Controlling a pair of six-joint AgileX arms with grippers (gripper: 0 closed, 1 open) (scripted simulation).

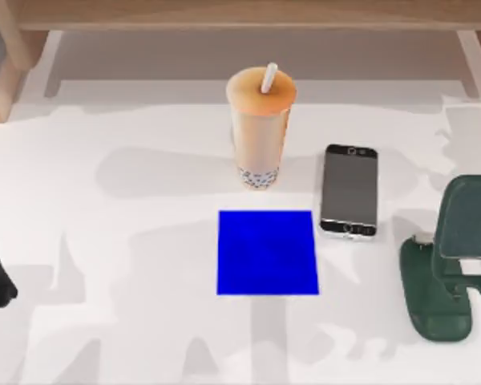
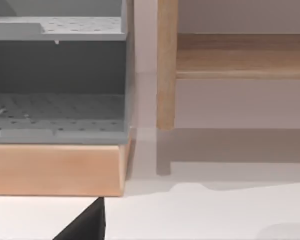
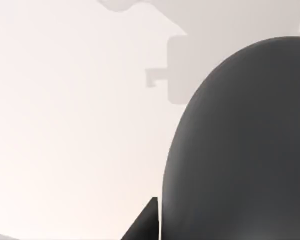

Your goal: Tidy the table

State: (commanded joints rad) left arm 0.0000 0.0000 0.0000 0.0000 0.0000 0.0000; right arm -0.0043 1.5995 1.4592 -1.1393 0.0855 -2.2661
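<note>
Overhead, a white table point(image 1: 128, 321) with a blue mat point(image 1: 268, 253) as landmark.
Behind the mat stands a bubble tea cup point(image 1: 260, 128); right of it lie a phone point(image 1: 349, 191) and green stand point(image 1: 453, 257). Whether either arm's jaws are open cannot be told.

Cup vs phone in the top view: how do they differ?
The cup stands upright; the phone lies flat. The cup is orange with a white straw; the phone is dark with a silver rim. The cup sits behind the blue mat; the phone to its right. Both rest on the table.
</note>
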